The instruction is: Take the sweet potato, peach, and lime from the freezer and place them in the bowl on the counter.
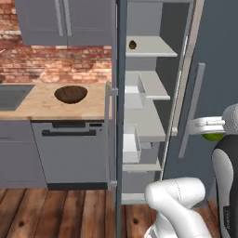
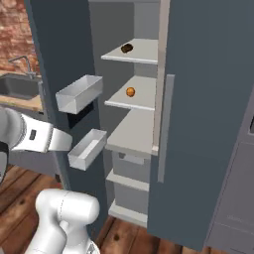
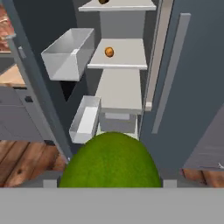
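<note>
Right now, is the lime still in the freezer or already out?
Out. The lime sits at the gripper, in front of the open freezer; the peach and sweet potato remain on shelves.

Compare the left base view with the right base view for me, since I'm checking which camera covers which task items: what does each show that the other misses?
Left base view alone: the bowl on the counter, and a sliver of the lime at the gripper. Right base view alone: the peach on the freezer's middle shelf, and a faucet over the sink. Both: the sweet potato on the upper shelf, the open freezer with its white door bins, and the sink.
</note>
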Robot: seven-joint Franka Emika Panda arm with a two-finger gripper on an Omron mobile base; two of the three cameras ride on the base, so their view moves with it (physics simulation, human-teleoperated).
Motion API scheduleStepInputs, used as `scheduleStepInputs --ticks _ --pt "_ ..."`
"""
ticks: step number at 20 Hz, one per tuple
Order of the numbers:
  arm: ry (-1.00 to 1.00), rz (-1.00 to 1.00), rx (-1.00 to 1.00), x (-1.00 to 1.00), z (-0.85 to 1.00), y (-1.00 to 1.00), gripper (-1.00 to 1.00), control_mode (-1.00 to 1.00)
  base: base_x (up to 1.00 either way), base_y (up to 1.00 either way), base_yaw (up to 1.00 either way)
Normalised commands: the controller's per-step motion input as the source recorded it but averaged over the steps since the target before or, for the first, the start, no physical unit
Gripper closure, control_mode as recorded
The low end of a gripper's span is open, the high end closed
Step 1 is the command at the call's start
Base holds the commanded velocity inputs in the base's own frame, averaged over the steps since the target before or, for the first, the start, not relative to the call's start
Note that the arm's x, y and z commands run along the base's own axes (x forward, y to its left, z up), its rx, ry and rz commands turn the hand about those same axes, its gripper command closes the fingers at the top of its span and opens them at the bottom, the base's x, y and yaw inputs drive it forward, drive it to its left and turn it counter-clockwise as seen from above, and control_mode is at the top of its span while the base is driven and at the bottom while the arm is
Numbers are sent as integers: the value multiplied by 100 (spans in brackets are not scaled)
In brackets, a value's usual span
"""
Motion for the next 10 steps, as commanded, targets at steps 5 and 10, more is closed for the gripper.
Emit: scheduleStepInputs --ticks 5,10 --pt "0 0 0 0 0 0 100 100 -27 100 -8" --pt "0 0 0 0 0 0 100 100 -2 100 -9"
